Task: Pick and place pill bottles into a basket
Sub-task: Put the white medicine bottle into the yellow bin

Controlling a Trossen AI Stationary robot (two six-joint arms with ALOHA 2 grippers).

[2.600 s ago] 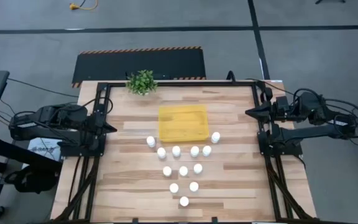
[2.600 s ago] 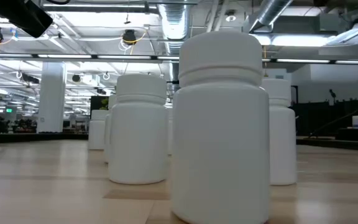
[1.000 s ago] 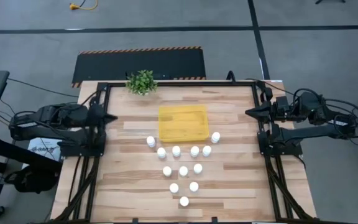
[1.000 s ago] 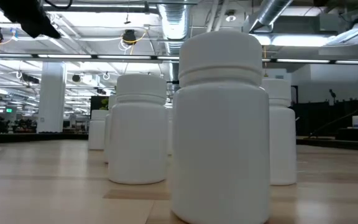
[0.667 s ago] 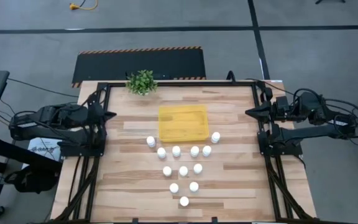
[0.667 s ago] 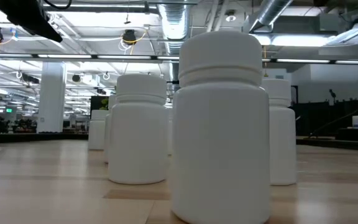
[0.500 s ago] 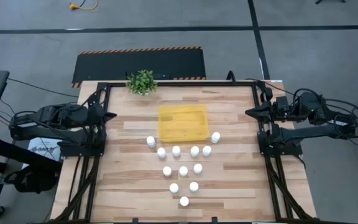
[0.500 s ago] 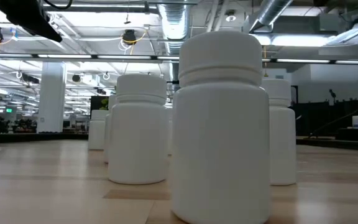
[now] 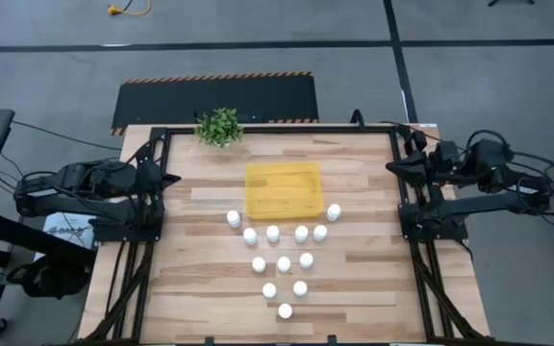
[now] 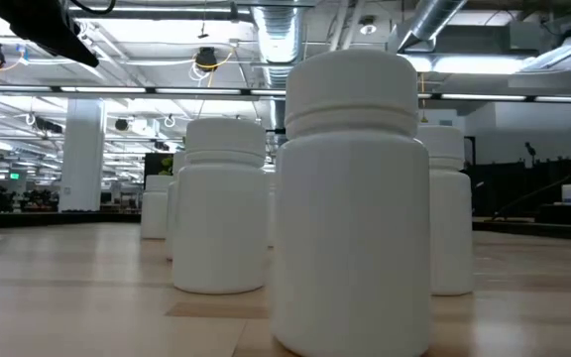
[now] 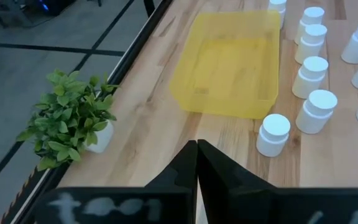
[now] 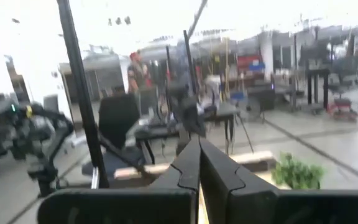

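Left gripper (image 11: 196, 163), fingers pressed together and holding nothing, hovers at the table's (image 9: 200, 279) left edge. Right gripper (image 12: 199, 163), fingers also together, is raised at the right edge. Twelve white pill bottles (image 9: 284, 263) stand upright in a triangle mid-table. Just beyond them lies the empty yellow basket (image 9: 283, 189), then a small green plant (image 9: 219, 126) at the far edge

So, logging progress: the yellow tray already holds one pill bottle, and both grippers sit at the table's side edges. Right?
Not quite. The high view shows the yellow tray empty; all the pill bottles stand on the wood beside it. The left gripper and right gripper do sit at the side edges.
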